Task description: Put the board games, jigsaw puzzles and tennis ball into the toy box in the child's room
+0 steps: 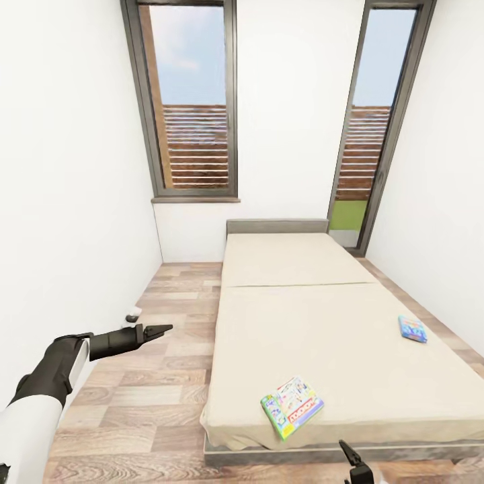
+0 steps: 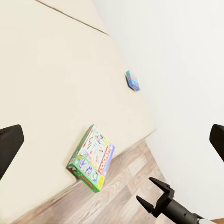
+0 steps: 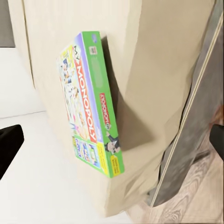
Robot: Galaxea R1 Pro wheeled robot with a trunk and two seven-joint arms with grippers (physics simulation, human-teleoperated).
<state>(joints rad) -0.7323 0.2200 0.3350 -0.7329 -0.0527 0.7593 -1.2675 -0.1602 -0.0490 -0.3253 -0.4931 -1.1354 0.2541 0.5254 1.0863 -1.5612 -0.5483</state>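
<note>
White walls enclose a narrow room with a wood-plank floor and two tall dark-framed windows at the top of the head view. Filling the middle and lower right of that view is the bed, a smooth plain beige mattress in two sections on a thin grey frame, with a grey headboard at the far end.

Two flat rectangular cardboard boxes lie on the mattress. A white-green board game, its cover busy with bright print and the word Monopoly, sits near the lower edge of the bed, turned at an angle. A smaller blue board game rests well apart from it, at the bed's right side.

At lower left of the head view the left gripper hangs over the floor beside the bed, its black fingers spread wide apart and holding nothing. At the bottom edge the right gripper pokes up just below the bed frame; in the left wrist view its fingers stand spread and empty
</note>
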